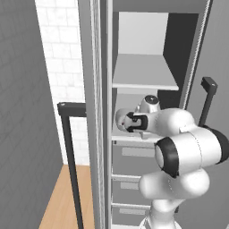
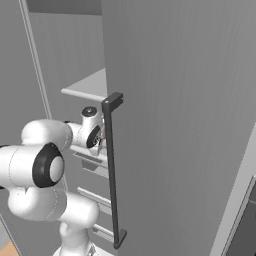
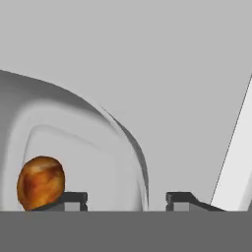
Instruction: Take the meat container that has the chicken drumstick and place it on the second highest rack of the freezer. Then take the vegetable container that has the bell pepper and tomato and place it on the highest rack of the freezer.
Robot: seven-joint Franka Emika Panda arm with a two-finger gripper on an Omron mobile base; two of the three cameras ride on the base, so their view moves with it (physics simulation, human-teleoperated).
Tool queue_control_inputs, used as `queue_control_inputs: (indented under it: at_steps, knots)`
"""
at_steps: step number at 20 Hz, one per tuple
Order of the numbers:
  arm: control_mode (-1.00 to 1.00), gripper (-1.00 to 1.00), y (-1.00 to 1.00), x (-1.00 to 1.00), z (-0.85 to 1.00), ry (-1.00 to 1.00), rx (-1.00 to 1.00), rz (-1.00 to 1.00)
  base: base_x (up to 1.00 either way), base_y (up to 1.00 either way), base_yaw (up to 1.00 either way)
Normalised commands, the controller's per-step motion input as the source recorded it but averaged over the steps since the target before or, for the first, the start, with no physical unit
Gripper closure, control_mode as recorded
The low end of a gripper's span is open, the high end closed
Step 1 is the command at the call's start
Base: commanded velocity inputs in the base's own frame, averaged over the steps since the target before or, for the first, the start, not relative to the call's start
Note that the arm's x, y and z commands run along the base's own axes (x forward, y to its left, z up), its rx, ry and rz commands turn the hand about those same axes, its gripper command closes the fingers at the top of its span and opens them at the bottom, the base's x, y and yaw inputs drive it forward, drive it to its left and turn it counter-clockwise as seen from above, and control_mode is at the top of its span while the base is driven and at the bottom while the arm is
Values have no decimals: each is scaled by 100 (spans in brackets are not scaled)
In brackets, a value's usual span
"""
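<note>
The freezer (image 1: 147,67) stands open before the robot, its door (image 2: 190,125) swung aside with the long dark bar handle (image 2: 113,170) toward the right base camera. Inside, the highest rack (image 1: 144,74) is bare, and the arm reaches in at the level of the shelf just below it, the second highest rack (image 1: 134,138), so the wrist hides most of what lies there. In the hand view the pale meat container (image 3: 78,142) sits directly under and ahead of the gripper (image 3: 126,201), its curved rim running between the two fingertips (image 3: 74,201), which stand spread apart on either side of that rim and do not appear to pinch it. The chicken drumstick (image 3: 41,182) lies inside the container, just beside the left-hand fingertip as that view shows it. Judging from this, the container rests on the second rack, and the next move calls for drawing straight back along the gripper's own axis, clear of the rim.
</note>
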Motion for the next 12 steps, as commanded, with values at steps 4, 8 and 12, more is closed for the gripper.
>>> queue_control_inputs:
  at_steps: [4,8,12]
  knots:
    - [-100,-100,0,-15,2,-13,0,0,0,0,0]
    - [-100,-100,0,-39,26,-17,0,-1,0,0,0]
    - [-100,-100,1,-44,75,-14,0,0,0,0,0]
